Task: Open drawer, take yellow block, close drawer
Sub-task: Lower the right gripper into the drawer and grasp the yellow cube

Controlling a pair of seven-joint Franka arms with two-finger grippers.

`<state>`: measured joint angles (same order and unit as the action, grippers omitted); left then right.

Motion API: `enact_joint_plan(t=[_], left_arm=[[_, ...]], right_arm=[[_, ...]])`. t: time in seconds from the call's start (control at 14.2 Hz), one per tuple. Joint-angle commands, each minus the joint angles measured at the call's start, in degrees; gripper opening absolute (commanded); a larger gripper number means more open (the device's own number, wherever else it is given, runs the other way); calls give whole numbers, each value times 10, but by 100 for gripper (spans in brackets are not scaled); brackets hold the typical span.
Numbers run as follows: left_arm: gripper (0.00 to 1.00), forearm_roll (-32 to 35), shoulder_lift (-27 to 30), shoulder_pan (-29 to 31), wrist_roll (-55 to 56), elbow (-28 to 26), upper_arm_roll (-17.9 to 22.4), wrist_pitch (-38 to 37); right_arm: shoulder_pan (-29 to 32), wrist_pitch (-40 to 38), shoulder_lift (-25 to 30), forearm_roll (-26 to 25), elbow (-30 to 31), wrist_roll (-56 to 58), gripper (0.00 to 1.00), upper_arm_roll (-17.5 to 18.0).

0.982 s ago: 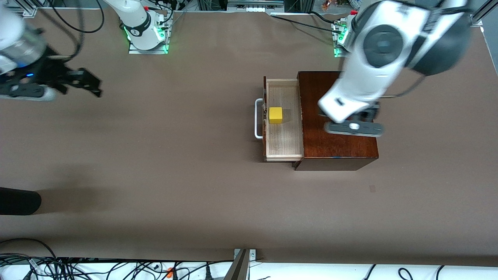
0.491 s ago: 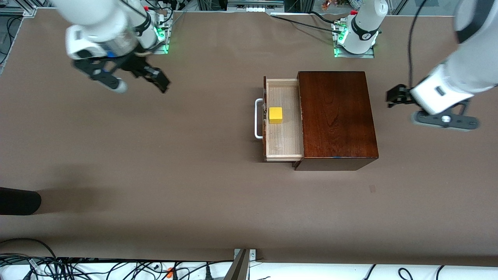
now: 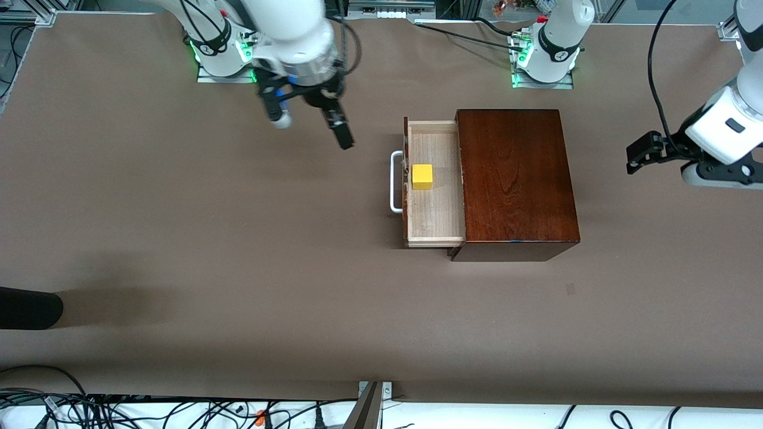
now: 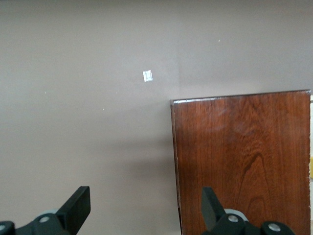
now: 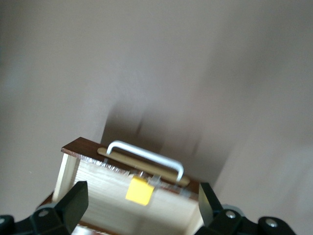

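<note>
The drawer of the dark reddish-brown box stands pulled out, with its white loop handle toward the right arm's end. The yellow block sits in it next to the drawer front. My right gripper is open and empty over the bare table, short of the handle. Its wrist view shows the handle, the drawer and the block between the open fingers. My left gripper is open and empty over the table beside the box, toward the left arm's end. Its wrist view shows the box top.
A black object juts in at the table's edge toward the right arm's end. A small mark lies on the table nearer the camera than the box. Cables run along the near edge.
The right gripper has swung from the right arm's end of the table toward the drawer. The left gripper has moved off the box top out toward the left arm's end. Drawer and block have not moved.
</note>
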<state>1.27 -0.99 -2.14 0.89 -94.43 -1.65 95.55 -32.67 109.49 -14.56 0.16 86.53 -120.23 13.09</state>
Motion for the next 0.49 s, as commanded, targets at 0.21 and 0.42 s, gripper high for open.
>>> enact_joint_plan(t=[0.21,0.42], left_arm=[[100,-6,41,-8,-10,-45,7,-22],[100,-7,35,-6,-10,-38,9,-23]], right_arm=[[-89,16,-156,-23,-138,-269,100,-7],[-112,48,-201,-39,-148,-297,100,-8]])
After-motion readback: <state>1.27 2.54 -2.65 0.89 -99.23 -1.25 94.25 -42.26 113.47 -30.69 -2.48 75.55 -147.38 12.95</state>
